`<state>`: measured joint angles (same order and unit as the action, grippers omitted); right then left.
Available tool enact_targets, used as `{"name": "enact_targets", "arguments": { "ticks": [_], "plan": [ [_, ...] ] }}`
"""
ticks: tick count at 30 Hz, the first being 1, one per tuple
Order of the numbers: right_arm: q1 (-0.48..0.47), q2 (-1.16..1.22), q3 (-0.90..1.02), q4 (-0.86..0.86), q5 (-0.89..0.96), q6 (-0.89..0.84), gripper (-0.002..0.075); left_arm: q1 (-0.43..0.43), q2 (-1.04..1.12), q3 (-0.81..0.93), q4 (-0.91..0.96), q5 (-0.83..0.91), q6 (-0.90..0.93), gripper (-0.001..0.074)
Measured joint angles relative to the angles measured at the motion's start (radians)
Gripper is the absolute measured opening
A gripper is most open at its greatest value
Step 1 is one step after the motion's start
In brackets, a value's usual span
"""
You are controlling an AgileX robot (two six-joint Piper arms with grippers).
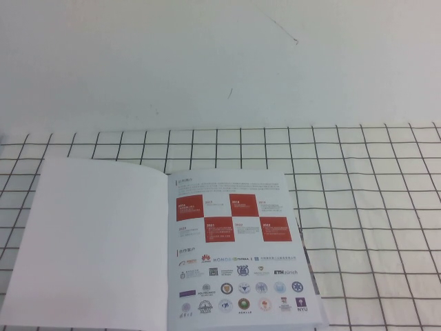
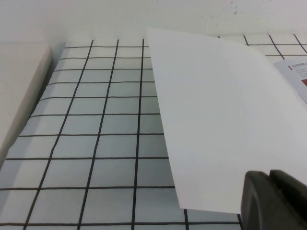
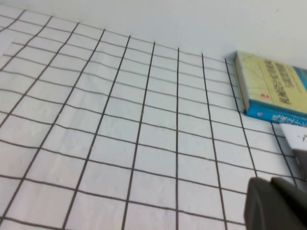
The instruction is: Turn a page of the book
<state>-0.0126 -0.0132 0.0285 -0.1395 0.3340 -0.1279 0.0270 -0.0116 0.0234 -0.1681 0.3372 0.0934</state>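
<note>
The book [image 1: 234, 248] lies open on the checked cloth at the front of the table. The page [image 1: 96, 241], the cover leaf, lies flat on the left with its plain white side up. The right-hand page shows red squares [image 1: 234, 217] and logo rows. In the left wrist view the white page [image 2: 230, 124] fills the right side, and my left gripper [image 2: 269, 175] sits shut just over its near corner, holding nothing. My right gripper [image 3: 270, 181] is shut and empty above bare cloth. Neither gripper shows in the high view.
A white cloth with a black grid [image 1: 365, 200] covers the table in front of a white wall. A yellow and blue book [image 3: 271, 86] lies near my right gripper, with a white sheet [image 3: 295, 134] beside it. A white raised edge [image 2: 24, 96] borders the cloth on my left arm's side.
</note>
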Motion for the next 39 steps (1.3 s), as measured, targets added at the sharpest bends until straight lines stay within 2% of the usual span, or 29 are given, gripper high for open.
{"name": "enact_targets", "arguments": {
  "ticks": [9, 39],
  "plan": [
    [-0.017, 0.0, 0.0, 0.072, 0.037, -0.004, -0.0002, 0.0, 0.0, 0.0, 0.0, 0.0, 0.0, -0.0002],
    [-0.017, 0.0, 0.0, 0.12, 0.039, -0.021, -0.0002, 0.0, 0.0, 0.0, 0.0, 0.0, 0.0, -0.0002]
  ]
}}
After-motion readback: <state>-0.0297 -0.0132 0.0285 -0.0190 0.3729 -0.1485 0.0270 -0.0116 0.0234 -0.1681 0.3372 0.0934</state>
